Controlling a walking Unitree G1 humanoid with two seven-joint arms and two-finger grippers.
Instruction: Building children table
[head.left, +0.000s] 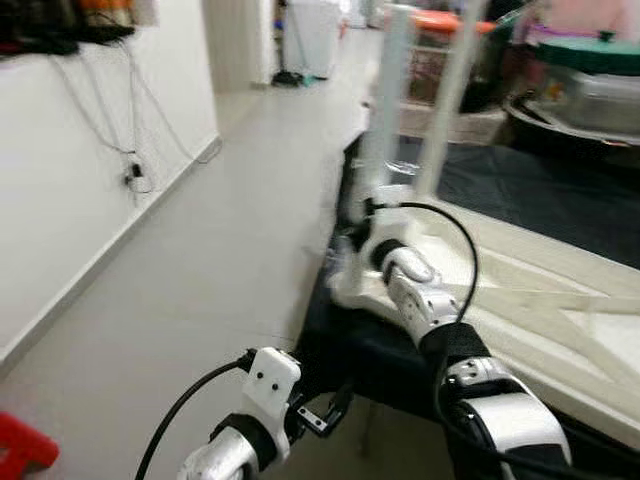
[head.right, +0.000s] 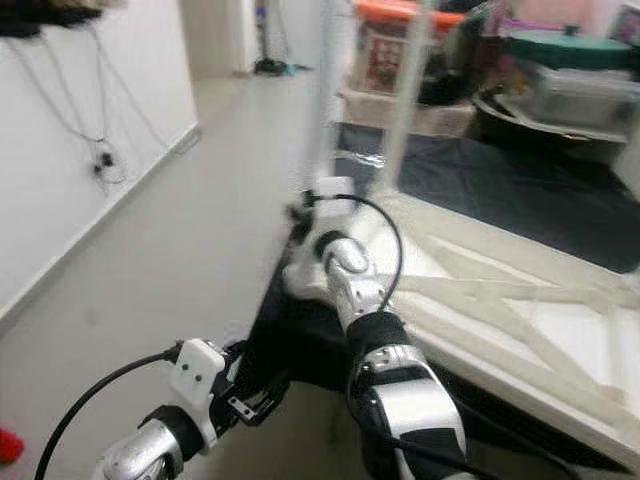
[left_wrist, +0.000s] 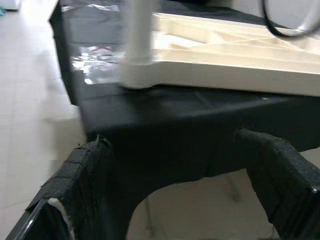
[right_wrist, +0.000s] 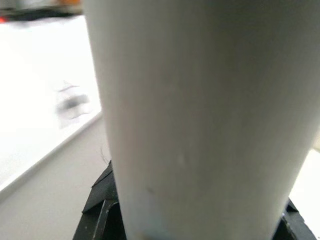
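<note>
Grey hallway floor (head.left: 230, 200) runs along a white wall (head.left: 60, 180) w/ dangling cables; no readable writing, frames blurred. Black-covered work table (left_wrist: 165, 120) carries the children's table (head.left: 540, 290), upside down: cream plastic top w/ crossed ribs on its underside, two pale legs standing up. Right gripper (head.left: 362, 212) sits at the corner leg (head.left: 385, 90), near its base; wrist view has the leg (right_wrist: 200, 120) between the black fingers, closed around it. Left gripper (left_wrist: 180, 175) low, beside the work table's edge, fingers (left_wrist: 75, 175) spread, nothing between. Behind: clear bin w/ orange lid (head.left: 440, 50), contents unclear; clear plastic box w/ green lid, in a dark pan.
</note>
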